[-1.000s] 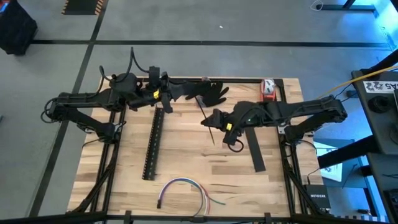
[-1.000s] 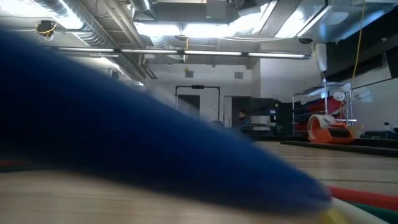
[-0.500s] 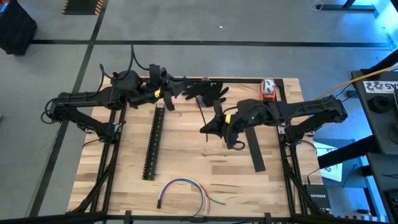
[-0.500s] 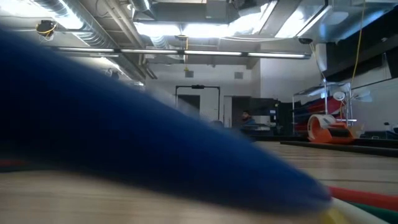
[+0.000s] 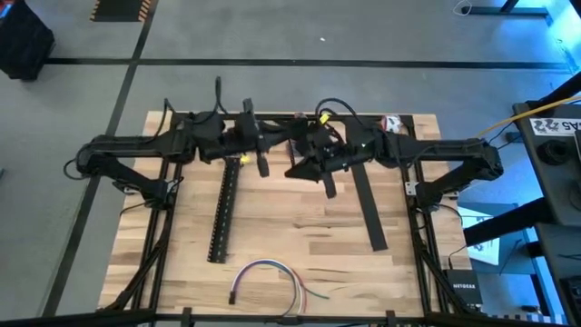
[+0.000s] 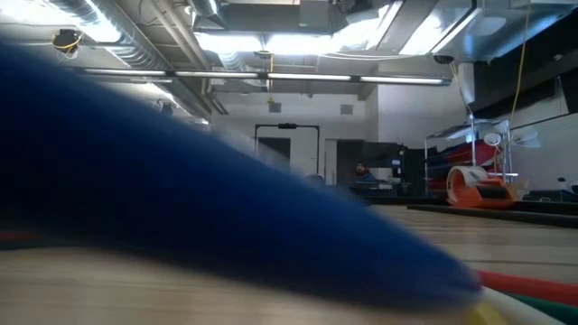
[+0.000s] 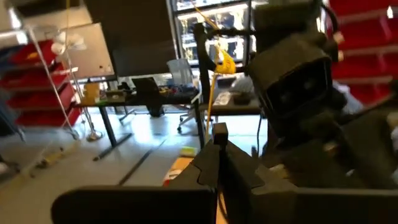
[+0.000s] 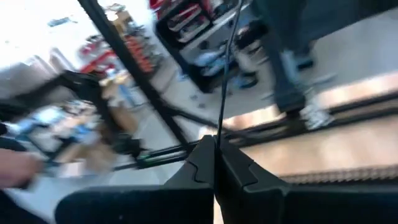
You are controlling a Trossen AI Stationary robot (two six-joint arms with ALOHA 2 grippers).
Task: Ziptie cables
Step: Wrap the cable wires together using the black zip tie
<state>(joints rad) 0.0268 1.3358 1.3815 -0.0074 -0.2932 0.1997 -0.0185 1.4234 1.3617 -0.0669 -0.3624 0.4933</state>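
The cables lie in a loose loop on the table near its front edge. In the low view they are a blue blur close to the lens. My two grippers meet above the far middle of the table. My right gripper points left and is shut on a thin dark strip. My left gripper points right toward it, shut. A small dark piece shows at its fingertips; what it is cannot be told. The right arm's wrist is just beyond it. My right gripper pinches the thin dark strip between its two fingers, at a place right at their free ends. The strip stands out past the fingertips and runs straight on, clear of the table. Whether my left gripper holds or touches anything, I cannot tell.
A long black slotted channel lies left of the middle, and a flat black bar lies to the right. A red and white object sits at the far right corner. A person's legs show beyond the table.
My right gripper has swung from mid-table toward the far edge and has risen, rolling about its own line; the strip that slanted across the boards has gone with it. My left gripper has gone toward the table's right, closer to the right gripper, and has rolled too.
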